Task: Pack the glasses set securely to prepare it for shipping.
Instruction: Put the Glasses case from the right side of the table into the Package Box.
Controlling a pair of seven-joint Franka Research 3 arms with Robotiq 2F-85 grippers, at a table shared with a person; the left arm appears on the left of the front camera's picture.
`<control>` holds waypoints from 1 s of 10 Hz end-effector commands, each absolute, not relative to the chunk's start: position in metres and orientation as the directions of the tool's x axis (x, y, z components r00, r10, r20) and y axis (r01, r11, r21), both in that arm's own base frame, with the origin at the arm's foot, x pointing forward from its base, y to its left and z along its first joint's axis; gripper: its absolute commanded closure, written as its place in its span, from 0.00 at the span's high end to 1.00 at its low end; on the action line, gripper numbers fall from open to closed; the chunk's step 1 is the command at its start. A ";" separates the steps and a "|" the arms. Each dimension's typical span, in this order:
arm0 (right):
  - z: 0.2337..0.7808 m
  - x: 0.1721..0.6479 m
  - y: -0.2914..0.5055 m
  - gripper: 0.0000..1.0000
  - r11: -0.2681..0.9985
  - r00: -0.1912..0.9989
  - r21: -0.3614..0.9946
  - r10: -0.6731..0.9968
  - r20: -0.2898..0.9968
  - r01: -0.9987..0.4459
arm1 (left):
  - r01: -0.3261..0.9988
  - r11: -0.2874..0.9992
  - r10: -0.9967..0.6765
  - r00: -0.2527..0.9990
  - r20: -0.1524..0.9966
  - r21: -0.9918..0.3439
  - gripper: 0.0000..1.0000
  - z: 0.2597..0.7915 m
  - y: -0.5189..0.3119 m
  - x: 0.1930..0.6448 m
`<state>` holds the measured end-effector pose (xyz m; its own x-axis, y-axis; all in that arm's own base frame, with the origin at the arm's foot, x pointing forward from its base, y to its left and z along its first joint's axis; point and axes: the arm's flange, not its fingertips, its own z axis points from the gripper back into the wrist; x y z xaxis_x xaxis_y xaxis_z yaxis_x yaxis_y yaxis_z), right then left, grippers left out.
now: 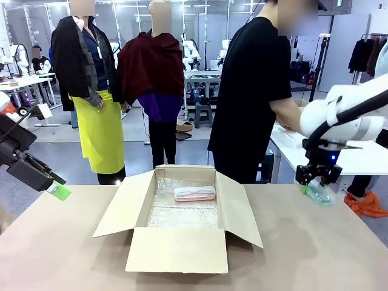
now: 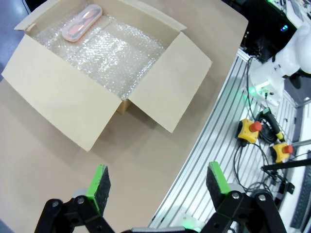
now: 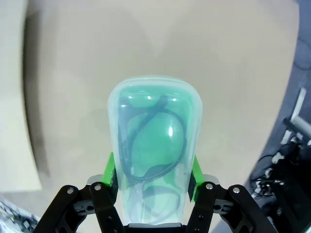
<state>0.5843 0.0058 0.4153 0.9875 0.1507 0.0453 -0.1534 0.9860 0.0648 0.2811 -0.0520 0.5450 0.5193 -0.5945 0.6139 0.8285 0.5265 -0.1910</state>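
Tabletop (image 1: 315, 248) beige; box (image 1: 177, 250) centre holding pink case (image 1: 194, 193); white tables (image 1: 364, 162) behind.

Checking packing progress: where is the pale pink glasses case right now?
In the front view, the pink case lies on the bubble wrap inside the open cardboard box at table centre, near its far wall.

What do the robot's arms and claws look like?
The right arm has smooth, rounded white casing with a small blue light near the wrist. The left gripper and right gripper are black linkage frames with silver pins, each ending in two fingers faced with green pads.
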 end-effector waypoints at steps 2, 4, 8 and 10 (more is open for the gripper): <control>0.469 0.560 0.022 0.24 0.955 0.952 -0.015 0.295 0.084 -0.295 | 0.842 0.504 -0.594 0.499 0.631 -0.192 1.00 0.546 -0.051 0.282; 0.488 0.551 0.045 0.24 0.842 0.842 -0.035 0.539 0.037 -0.538 | 0.842 0.504 -0.594 0.499 0.631 -0.192 1.00 0.546 -0.051 0.282; 0.531 0.533 0.130 0.24 0.177 0.179 0.070 0.984 0.022 -0.982 | 0.842 0.504 -0.594 0.499 0.631 -0.192 1.00 0.546 -0.051 0.282; 0.522 0.544 0.208 0.24 0.071 0.077 0.084 0.995 0.064 -0.994 | 0.842 0.504 -0.594 0.499 0.631 -0.192 1.00 0.546 -0.051 0.282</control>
<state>0.5257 0.1901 0.5285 0.1785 0.9820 0.0620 -0.9835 0.1762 0.0412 0.2812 -0.0521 0.5451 0.5192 -0.5950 0.6136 0.8286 0.5264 -0.1906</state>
